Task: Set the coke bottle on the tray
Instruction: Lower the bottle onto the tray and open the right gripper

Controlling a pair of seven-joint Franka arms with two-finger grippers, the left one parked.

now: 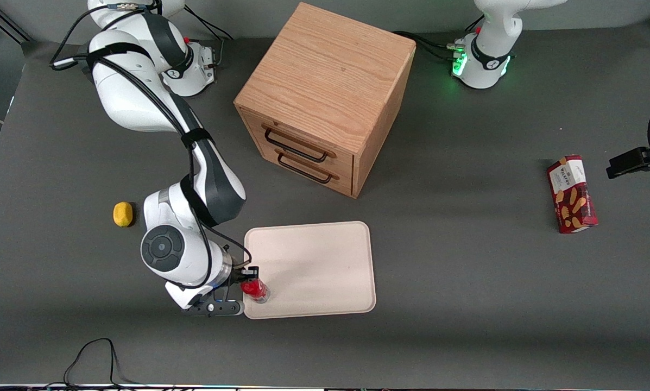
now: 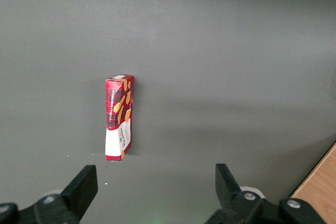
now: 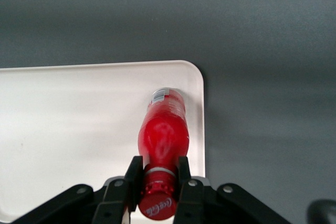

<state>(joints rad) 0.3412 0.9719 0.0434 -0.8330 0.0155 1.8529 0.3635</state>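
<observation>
Front view: one coke bottle [image 1: 256, 290], clamped at its neck by the gripper [image 1: 248, 281], stands at the single tray's [image 1: 325, 260] seven-o'clock corner, near its rim.

Gripper [image 3: 159, 174] clamps the coke bottle [image 3: 163, 135] at its neck, one finger [image 3: 134, 174] on each side just under the red cap. Bottle is over the tray [image 3: 73, 124], close to a rounded corner, clear base near the rim. Dark grey table [image 3: 262, 35] surrounds the tray.
</observation>
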